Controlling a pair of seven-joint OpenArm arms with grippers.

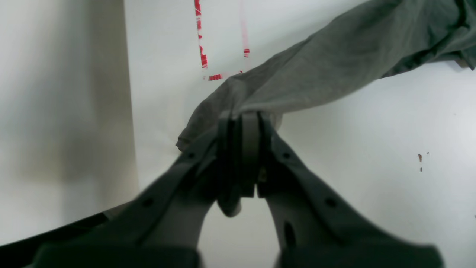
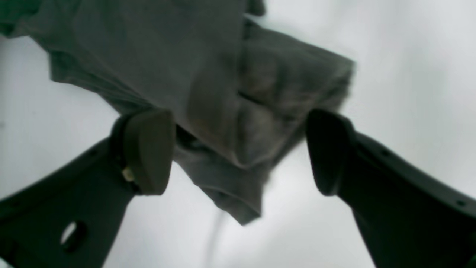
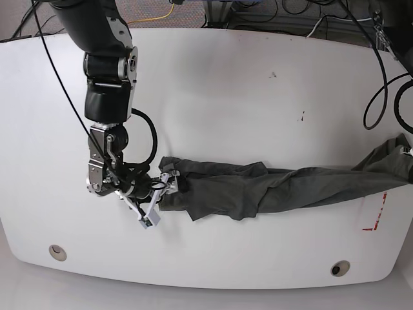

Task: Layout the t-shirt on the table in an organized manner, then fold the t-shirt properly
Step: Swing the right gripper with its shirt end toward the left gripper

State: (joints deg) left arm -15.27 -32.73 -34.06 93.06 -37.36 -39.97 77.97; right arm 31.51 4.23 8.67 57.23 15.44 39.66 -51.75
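Two grippers worked opposite ends of one t-shirt (image 3: 271, 187), which we saw pulled into a long, wrinkled rope across the lower half of the table (image 3: 213, 84), running from about 9 o'clock to 3 o'clock in the base view. At the 3 o'clock end, our left gripper (image 1: 243, 123) had its fingers pressed together on a bunched edge of the dark cloth, lifting it off the white surface near the red tape rectangle (image 1: 221, 41); in the base view that arm lay mostly outside the picture. At the 9 o'clock end, our right gripper (image 2: 240, 149) stood with its fingers (image 2: 148, 149) spread wide, one to each side of a crumpled fold. We could not tell whether either pad touched the fabric, but nothing was pinched between them. Two round grommet holes (image 3: 57, 250) sat near the table's front rim, at roughly 7 and 5 o'clock, well clear of the garment.
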